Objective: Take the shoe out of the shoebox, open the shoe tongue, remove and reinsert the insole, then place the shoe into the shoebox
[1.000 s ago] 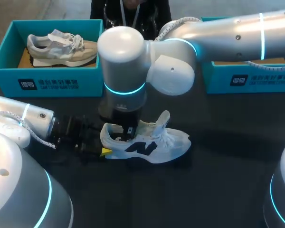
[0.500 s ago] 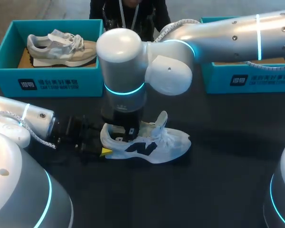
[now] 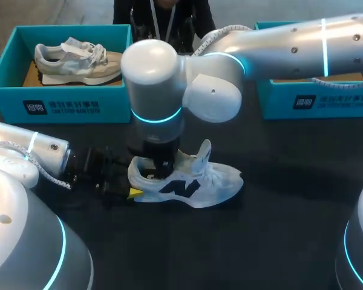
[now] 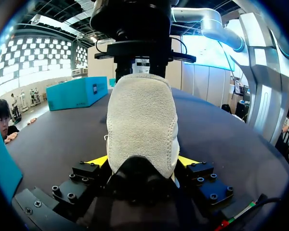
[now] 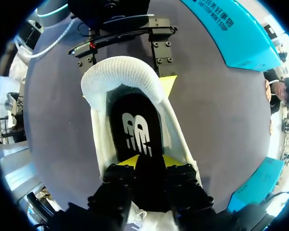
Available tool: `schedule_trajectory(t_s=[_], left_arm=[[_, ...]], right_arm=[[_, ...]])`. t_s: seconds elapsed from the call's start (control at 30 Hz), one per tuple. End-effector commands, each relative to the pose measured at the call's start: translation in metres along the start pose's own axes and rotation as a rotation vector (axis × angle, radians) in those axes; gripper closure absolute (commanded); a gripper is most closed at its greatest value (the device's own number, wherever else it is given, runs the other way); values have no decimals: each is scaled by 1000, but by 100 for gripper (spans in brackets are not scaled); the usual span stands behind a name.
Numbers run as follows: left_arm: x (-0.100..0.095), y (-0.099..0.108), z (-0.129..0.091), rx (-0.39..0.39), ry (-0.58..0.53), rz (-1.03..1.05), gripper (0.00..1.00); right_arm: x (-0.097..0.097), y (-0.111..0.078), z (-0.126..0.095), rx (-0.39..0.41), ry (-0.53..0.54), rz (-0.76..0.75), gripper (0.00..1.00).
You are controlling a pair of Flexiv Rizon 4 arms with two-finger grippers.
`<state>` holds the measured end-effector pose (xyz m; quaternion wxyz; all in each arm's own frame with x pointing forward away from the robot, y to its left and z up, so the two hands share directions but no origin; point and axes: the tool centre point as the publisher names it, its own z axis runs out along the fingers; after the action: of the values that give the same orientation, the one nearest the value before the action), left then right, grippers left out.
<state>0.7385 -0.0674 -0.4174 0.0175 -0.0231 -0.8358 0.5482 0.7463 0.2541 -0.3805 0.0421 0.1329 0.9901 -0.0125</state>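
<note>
In the head view the right arm's grey wrist [image 3: 154, 90] hides the opening of the white mesh sneaker [image 3: 196, 181] and the right gripper [image 5: 149, 162] inside it. The right wrist view shows its yellow tips slightly apart and opening over the black foam insole [image 5: 135, 127]. The left gripper [image 4: 142, 162] is clamped on the heel from both sides. The sneaker stands near the middle of the dark table [image 3: 278, 235], outside the teal cardboard shoebox [image 3: 60, 103] at the far left corner.

The white shoe [image 3: 193, 181] is standing upright on the dark worktop [image 3: 278, 235], its tongue [image 3: 204, 152] lifted, the black insole [image 5: 135, 130] lying inside, apart from the teal shoebox [image 3: 314, 99].
</note>
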Motion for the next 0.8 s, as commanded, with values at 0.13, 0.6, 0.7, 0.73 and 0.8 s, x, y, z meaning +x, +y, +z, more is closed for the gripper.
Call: schedule_trajectory(t_s=[0.13,0.6,0.7,0.73,0.8], left_arm=[[3,3,3,0,-2,1,100],[3,3,3,0,-2,1,100],[3,3,3,0,-2,1,100],[3,3,3,0,-2,1,100],[3,3,3,0,-2,1,100]], right_arm=[[1,1,10,4,17,-1,64],[-6,4,27,27,51,-10,53],[-3,4,34,39,70,-16,53],[-1,5,36,38,77,-16,54],[1,5,40,44,92,-18,55]])
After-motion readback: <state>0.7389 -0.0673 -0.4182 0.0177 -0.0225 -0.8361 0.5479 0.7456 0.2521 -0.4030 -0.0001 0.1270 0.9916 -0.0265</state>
